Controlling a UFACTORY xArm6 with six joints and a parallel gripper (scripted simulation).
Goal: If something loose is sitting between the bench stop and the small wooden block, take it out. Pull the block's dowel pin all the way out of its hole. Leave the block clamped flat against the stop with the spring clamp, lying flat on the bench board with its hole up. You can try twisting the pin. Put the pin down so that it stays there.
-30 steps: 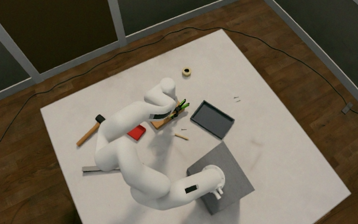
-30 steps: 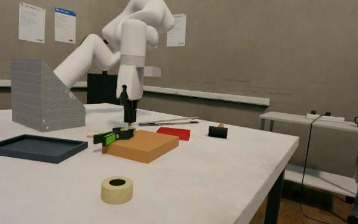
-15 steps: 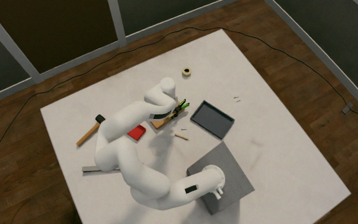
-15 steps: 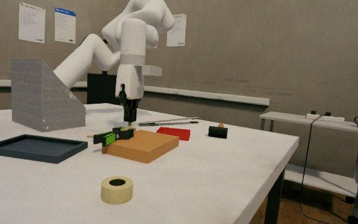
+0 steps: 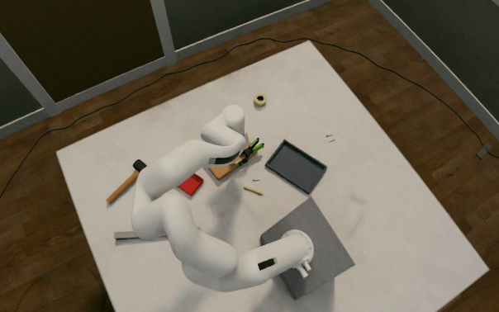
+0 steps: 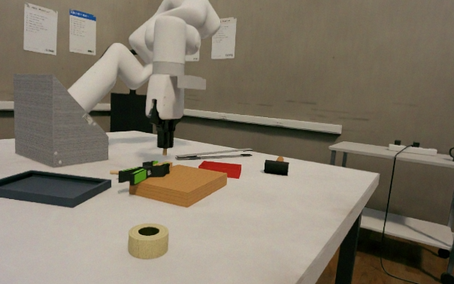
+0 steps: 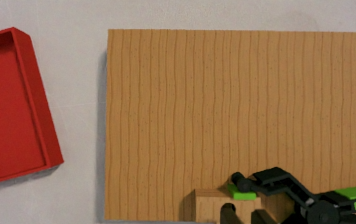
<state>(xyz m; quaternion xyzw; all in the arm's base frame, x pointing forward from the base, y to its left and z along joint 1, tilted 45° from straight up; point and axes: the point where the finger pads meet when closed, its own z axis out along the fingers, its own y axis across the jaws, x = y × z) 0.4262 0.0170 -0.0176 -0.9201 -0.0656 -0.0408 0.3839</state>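
My gripper [image 6: 164, 146] hangs over the near-right edge of the wooden bench board [image 6: 180, 184] and is shut on the dowel pin [image 6: 164, 152], whose tan tip shows just under the fingers. The pin hangs clear above the small wooden block [image 6: 171, 164]. The block lies on the board's edge, gripped by the green and black spring clamp [image 6: 140, 173]. In the wrist view the block [image 7: 216, 208] and the clamp [image 7: 290, 192] sit at the bottom edge of the board [image 7: 225, 120]. The bench stop is hidden. In the overhead view my arm covers the block; the clamp [image 5: 252, 148] sticks out.
A dark tray [image 5: 296, 166] lies right of the board, a red tray [image 5: 191, 184] left of it. A short wooden stick [image 5: 253, 190] lies in front of the board. A hammer [image 5: 124, 182], a tape roll [image 5: 259, 100], a metal ruler [image 5: 125, 235] and the grey base block [image 5: 307, 248] stand around.
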